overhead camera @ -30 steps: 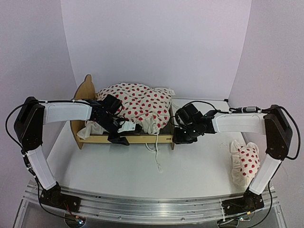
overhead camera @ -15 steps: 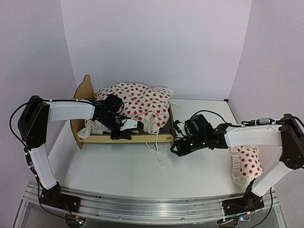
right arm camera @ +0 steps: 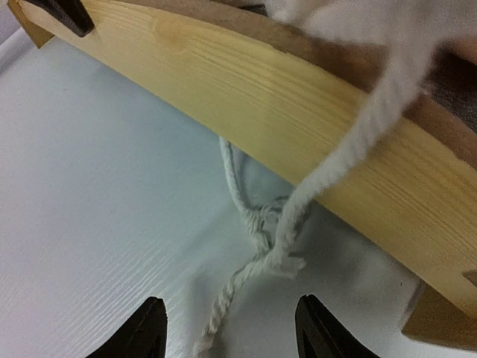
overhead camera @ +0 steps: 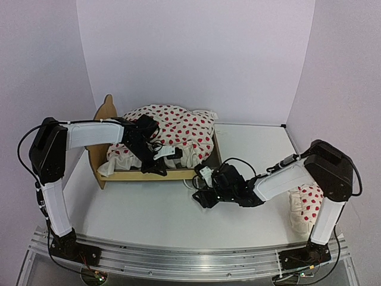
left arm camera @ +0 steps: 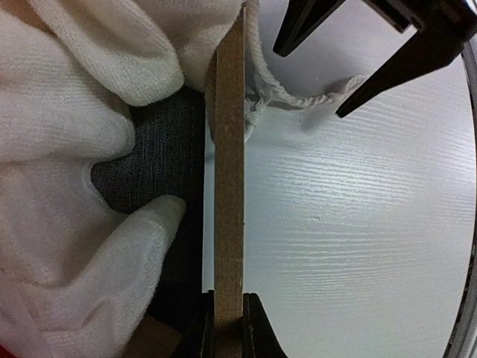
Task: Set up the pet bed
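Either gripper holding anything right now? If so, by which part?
The left gripper clamps the pet bed by the top edge of its near side rail. The right gripper is open by the white cord, holding nothing.

The left arm bends in from the headboard end of the pet bed (overhead camera: 125, 175), and the left pincer (overhead camera: 157, 169) clamps the bed's near side rail. The right arm stretches low toward the bed's foot corner, the right pincer (overhead camera: 201, 195) spread wide just in front of it.
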`<state>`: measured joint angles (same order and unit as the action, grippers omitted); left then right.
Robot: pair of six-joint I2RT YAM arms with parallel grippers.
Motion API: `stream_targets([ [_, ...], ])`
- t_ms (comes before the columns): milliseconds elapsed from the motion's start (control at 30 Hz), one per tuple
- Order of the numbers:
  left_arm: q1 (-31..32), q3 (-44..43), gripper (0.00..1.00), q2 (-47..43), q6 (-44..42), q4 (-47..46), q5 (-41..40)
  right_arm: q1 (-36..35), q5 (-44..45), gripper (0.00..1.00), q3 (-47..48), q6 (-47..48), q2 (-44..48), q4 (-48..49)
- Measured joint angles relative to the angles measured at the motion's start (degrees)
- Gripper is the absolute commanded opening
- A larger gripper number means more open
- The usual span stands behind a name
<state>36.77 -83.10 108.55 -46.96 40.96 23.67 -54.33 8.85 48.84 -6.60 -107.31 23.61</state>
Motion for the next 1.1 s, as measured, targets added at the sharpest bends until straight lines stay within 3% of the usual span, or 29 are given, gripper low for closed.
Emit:
stream_targets([
  [400,0.6,-12.2,0.0,1.5,7.0,10.2,3.4,0.0,10.3,0.66,0.0,2.4,-9.1,19.3],
  [767,0.5,-14.8,0.0,1.5,9.5,12.7,4.3,-0.5,17.4,0.59,2.6,2.6,-13.8,26.5],
  [833,0.4,-15.3,0.0,1.6,9.8,13.0,4.4,-0.5,17.8,0.53,3.4,2.5,-14.5,27.5],
  [967,0.3,-16.0,0.0,1.8,10.8,13.3,4.9,-0.5,18.1,0.24,4.1,1.8,-15.5,29.8],
  [1100,0.3,-16.1,0.0,2.2,11.1,13.4,5.3,-0.5,18.2,0.04,4.2,1.4,-15.6,31.3],
])
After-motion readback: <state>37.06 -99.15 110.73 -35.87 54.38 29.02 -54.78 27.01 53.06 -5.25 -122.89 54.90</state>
